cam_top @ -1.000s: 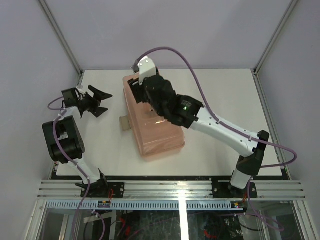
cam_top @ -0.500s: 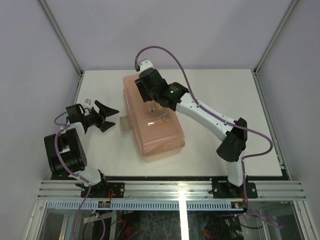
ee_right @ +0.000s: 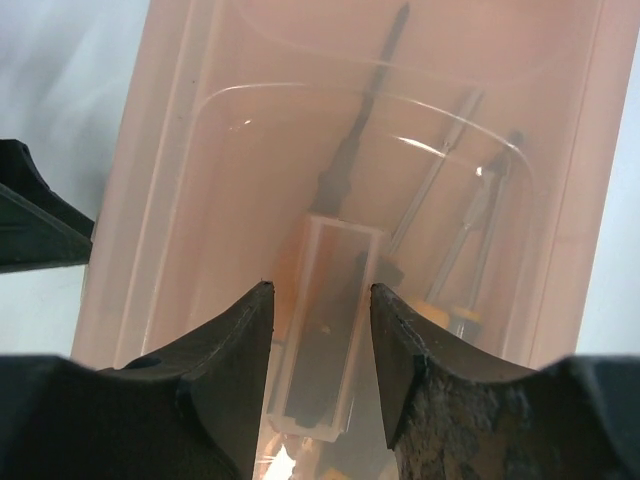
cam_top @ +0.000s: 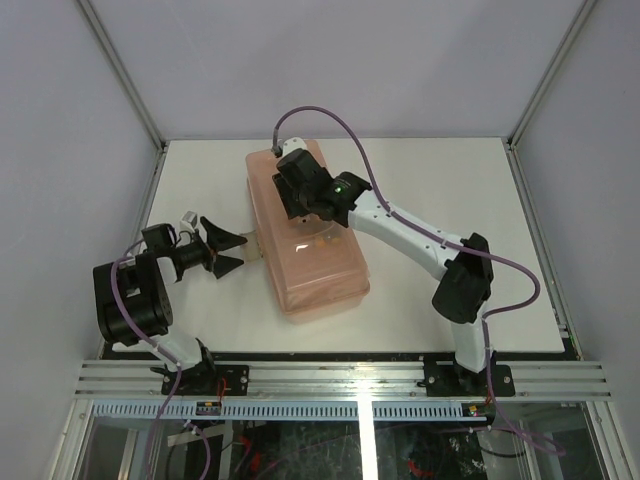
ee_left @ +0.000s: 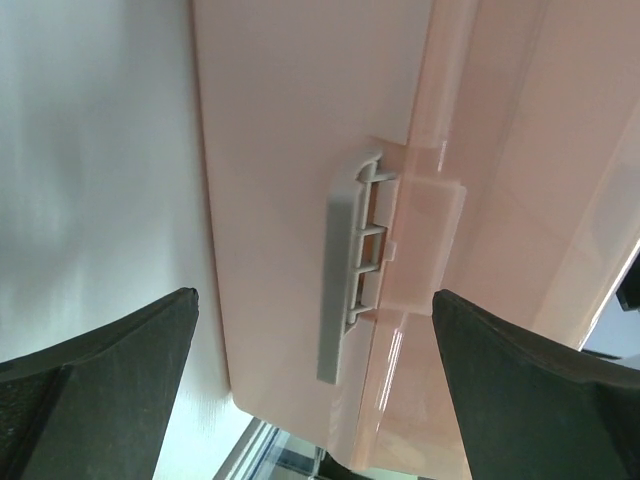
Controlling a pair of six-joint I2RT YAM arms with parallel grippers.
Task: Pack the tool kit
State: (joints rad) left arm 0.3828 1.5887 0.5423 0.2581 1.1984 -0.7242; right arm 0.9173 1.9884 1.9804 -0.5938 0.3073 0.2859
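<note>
The salmon-pink toolbox (cam_top: 315, 265) lies in the middle of the table with its lid closed. My right gripper (cam_top: 293, 200) hovers over the lid's far half, fingers open a little, either side of the translucent lid handle (ee_right: 325, 330). Through the lid I see yellow-handled screwdrivers (ee_right: 455, 305) and a dark tool (ee_right: 345, 165). My left gripper (cam_top: 243, 250) is open and empty at the box's left side. It faces the grey latch (ee_left: 345, 270), which stands out from the box wall between the left gripper's (ee_left: 315, 295) fingers. Hammer and pliers cannot be told apart.
The white table (cam_top: 450, 200) ends at a metal rail (cam_top: 350, 375) along the near edge. Grey walls enclose the back and sides. The right arm's purple cable (cam_top: 320, 115) arcs above the box's far end.
My right arm has stretched out and come down lower over the lid. My left gripper has swung toward the near side and closer to the latch on the box's left wall.
</note>
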